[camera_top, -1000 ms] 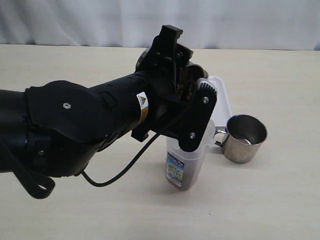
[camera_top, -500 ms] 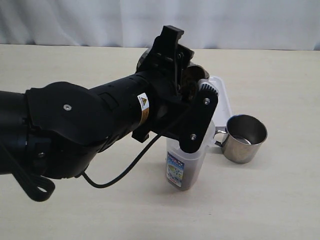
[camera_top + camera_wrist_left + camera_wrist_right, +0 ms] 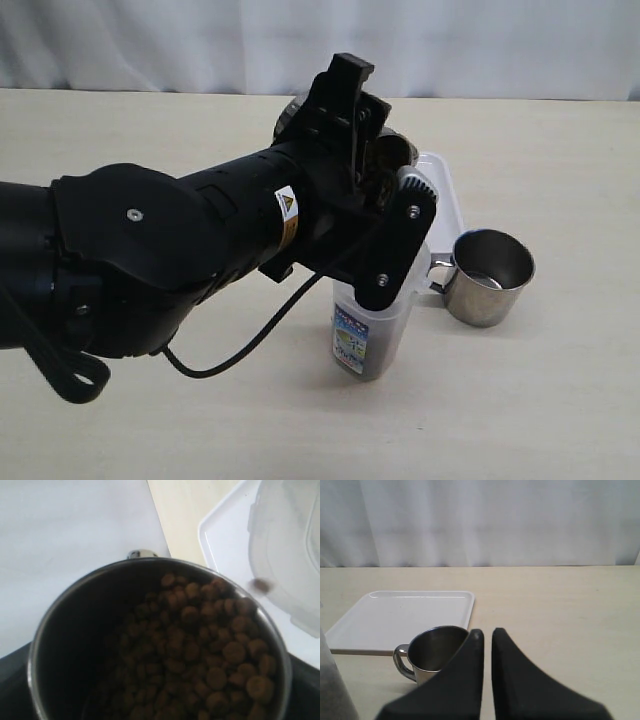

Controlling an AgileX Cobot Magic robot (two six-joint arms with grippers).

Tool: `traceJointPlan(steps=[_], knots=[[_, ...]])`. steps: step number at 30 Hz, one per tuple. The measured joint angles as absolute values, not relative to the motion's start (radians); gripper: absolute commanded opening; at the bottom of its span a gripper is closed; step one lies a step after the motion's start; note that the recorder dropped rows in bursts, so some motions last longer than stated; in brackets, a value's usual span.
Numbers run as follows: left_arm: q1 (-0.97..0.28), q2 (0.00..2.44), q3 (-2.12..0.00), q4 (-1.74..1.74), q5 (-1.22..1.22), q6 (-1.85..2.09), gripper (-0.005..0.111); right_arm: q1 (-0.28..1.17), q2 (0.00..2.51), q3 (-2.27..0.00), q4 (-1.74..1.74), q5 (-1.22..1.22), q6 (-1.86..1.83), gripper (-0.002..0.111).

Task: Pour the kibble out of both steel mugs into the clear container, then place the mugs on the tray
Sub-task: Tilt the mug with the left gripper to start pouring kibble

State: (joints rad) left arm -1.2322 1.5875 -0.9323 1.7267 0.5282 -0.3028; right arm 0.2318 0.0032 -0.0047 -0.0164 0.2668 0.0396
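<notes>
Pale beige tabletop (image 3: pixel 560 400), white pleated curtain (image 3: pixel 150 45) along its far edge, soft even light

Left arm (image 3: pixel 170 240): matte black, bulky rounded shells, silver screws (image 3: pixel 133 212). White label (image 3: pixel 286 207) with yellow warning triangle near wrist. Black cable (image 3: pixel 240 345) trails underneath. Left finger (image 3: pixel 400 240): flat black bar, two screws, ridged tip. Right fingers (image 3: pixel 455 690): plain black wedges.

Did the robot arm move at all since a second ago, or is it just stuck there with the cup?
It moved a tiny bit. The left gripper rolled the held mug slightly further over toward the clear container, so the kibble sits at the lip; one blurred pellet seems to be dropping. The container, the other mug and the tray stayed put.
</notes>
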Motion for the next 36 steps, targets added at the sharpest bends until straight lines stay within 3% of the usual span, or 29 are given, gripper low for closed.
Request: traceJointPlan(steps=[36], knots=[[-1.232,1.587,-0.932,1.727,0.528,-0.232,0.000,0.232,0.003,-0.005,-0.016,0.267,0.040,0.004]])
